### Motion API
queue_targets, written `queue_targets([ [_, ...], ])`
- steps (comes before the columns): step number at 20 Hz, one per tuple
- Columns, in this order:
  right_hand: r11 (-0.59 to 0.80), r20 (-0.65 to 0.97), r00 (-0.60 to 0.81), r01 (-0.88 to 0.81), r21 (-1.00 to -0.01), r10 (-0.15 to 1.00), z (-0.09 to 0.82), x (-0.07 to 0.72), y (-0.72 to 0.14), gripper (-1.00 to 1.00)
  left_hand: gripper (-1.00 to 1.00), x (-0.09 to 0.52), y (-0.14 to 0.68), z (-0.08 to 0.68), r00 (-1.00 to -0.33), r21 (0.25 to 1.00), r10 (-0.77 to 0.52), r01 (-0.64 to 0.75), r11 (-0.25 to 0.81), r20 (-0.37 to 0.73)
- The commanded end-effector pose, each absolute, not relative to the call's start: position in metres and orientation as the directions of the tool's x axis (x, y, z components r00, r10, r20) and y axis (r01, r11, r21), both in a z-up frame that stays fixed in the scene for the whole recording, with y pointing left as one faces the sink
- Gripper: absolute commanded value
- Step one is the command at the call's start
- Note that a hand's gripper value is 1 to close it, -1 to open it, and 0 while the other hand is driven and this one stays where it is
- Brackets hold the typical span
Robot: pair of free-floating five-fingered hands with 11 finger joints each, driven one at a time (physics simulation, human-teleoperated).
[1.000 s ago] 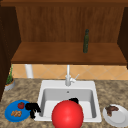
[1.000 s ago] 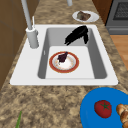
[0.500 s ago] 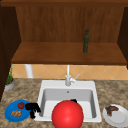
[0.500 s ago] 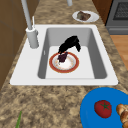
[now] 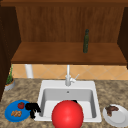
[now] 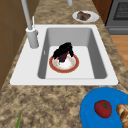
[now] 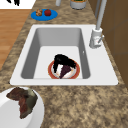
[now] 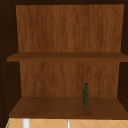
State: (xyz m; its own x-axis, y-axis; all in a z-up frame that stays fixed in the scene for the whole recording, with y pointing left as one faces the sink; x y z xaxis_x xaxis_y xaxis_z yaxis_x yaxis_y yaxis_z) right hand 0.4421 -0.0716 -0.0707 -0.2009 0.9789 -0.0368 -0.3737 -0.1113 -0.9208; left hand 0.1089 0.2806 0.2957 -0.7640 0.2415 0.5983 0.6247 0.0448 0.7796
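We are reaching our right hand [image 6: 63, 51] into the sink [image 6: 100, 72], fingers curled down onto the red-rimmed plate [image 6: 64, 63] lying flat on its floor. Our left hand [image 5: 32, 108] is hovering, fingers curled, at the bench's front-left edge.

A black hand [image 6: 63, 51] over a red-rimmed white plate [image 6: 64, 63], white sink [image 6: 105, 75], speckled brown counter [image 6: 50, 105].

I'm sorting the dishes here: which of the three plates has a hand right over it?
The red-rimmed plate on the sink floor: the right hand reaches down onto it. The blue plate and white plate sit on the counter.
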Motion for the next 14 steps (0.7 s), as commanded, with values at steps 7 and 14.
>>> queue_targets([
  [7,-0.116,-0.034,-0.185,-0.448,-0.887,0.982,-0.121,0.485,-0.068,-1.00,0.00,0.109,0.281,0.296,-0.764,0.780,0.242,0.625,0.045,0.598],
  [14,-0.109,-0.041,-0.159,-0.446,-0.889,0.986,-0.096,0.489,-0.068,1.00,0.00,0.109,0.281,0.296,-0.764,0.780,0.242,0.625,0.045,0.598],
])
